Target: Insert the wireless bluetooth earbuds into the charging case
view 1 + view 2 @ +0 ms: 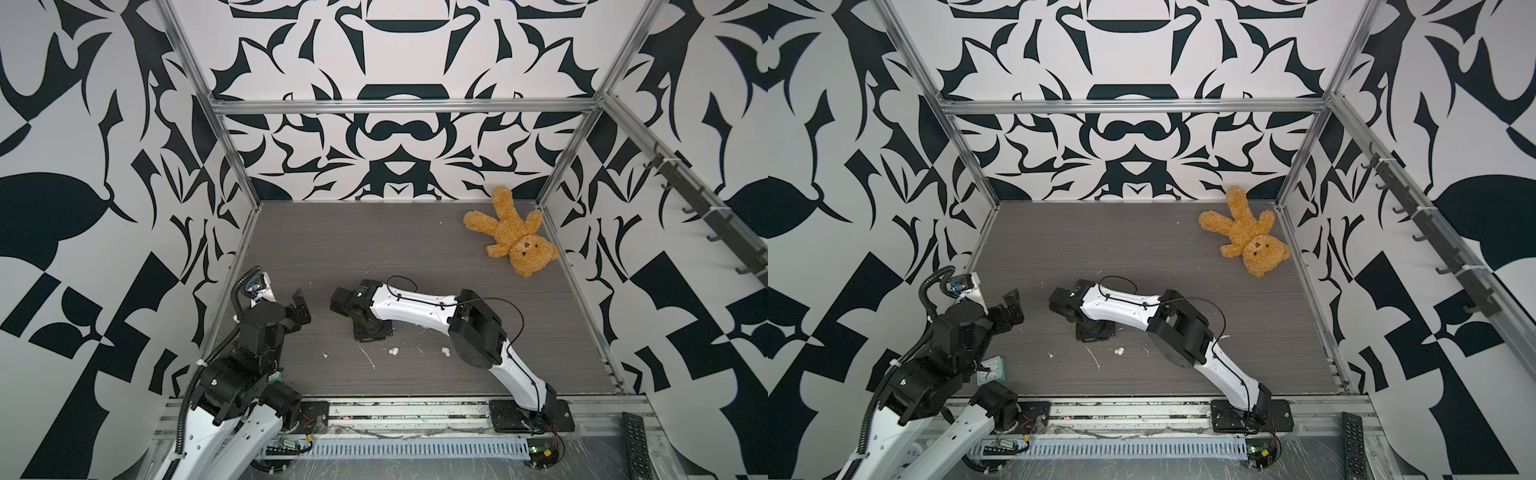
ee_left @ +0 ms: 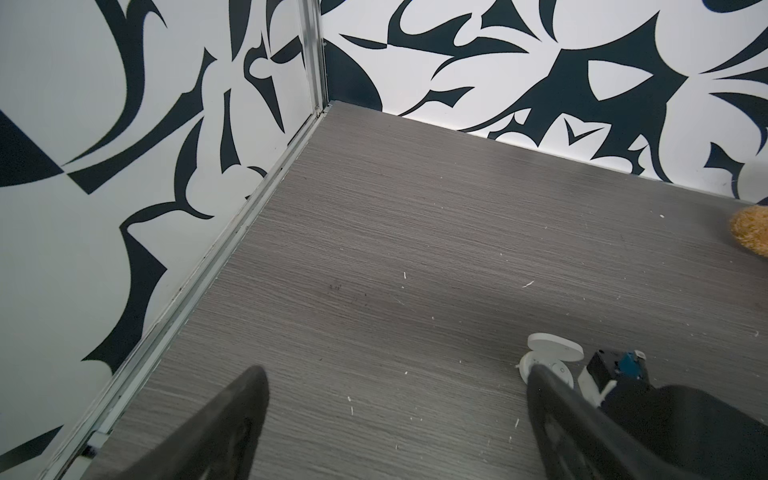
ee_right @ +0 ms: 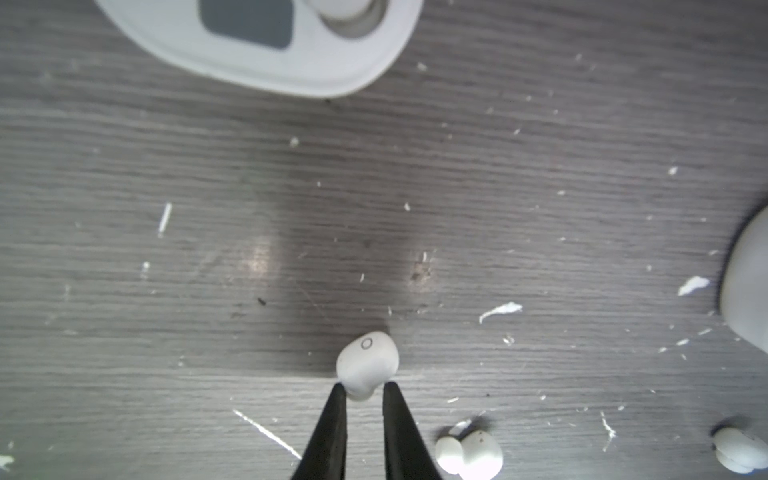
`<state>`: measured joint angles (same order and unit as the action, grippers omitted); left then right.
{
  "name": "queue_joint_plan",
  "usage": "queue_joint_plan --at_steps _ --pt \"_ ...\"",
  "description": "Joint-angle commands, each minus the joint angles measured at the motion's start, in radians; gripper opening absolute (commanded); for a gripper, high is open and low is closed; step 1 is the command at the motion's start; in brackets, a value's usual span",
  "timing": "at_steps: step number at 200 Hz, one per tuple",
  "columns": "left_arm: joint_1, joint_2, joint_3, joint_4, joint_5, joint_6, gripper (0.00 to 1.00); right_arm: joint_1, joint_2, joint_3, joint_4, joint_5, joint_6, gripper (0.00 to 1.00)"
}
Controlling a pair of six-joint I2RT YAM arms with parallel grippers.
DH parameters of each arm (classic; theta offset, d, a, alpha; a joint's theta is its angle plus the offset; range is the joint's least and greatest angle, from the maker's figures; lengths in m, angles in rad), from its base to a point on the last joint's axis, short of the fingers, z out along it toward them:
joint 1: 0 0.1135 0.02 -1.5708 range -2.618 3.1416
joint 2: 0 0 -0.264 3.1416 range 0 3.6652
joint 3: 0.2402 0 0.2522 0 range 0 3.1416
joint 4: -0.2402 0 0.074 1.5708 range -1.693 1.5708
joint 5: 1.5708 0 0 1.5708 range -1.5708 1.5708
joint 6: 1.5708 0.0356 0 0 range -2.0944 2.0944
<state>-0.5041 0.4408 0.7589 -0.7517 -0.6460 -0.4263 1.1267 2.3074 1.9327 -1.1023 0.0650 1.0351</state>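
My right gripper [image 3: 364, 388] points down at the table, its two black fingertips opening around the narrow end of a white earbud [image 3: 368, 361]. Another earbud [image 3: 471, 455] lies beside the fingers and a third [image 3: 739, 455] sits further off. An open white charging case [image 3: 257, 54] with a grey panel lies ahead of the gripper; one well holds a bud. A second white case [image 3: 748, 286] shows at the frame's edge. In a top view two earbuds [image 1: 393, 351] [image 1: 446, 352] lie near the right arm. My left gripper [image 2: 397, 374] is open and empty, with an open case [image 2: 555, 347] beyond one finger.
A brown teddy bear [image 1: 513, 232] lies at the back right corner. A teal alarm clock [image 1: 992, 370] stands under the left arm. White flecks and streaks of debris [image 1: 368, 357] litter the grey table. A black remote [image 1: 636, 444] lies off the table, front right.
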Motion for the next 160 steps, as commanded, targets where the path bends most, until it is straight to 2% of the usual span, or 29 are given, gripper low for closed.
queue_joint_plan --at_steps 1,100,160 --pt "0.003 0.003 -0.010 0.004 0.003 -0.004 0.99 -0.005 -0.012 0.034 -0.027 0.017 -0.012 0.21" --pt "0.004 -0.001 -0.010 0.004 0.001 -0.003 0.99 -0.010 -0.078 -0.010 0.028 0.014 -0.026 0.30" --pt "0.003 -0.001 -0.011 0.004 0.001 -0.003 0.99 -0.024 -0.073 -0.019 0.020 0.032 -0.022 0.33"
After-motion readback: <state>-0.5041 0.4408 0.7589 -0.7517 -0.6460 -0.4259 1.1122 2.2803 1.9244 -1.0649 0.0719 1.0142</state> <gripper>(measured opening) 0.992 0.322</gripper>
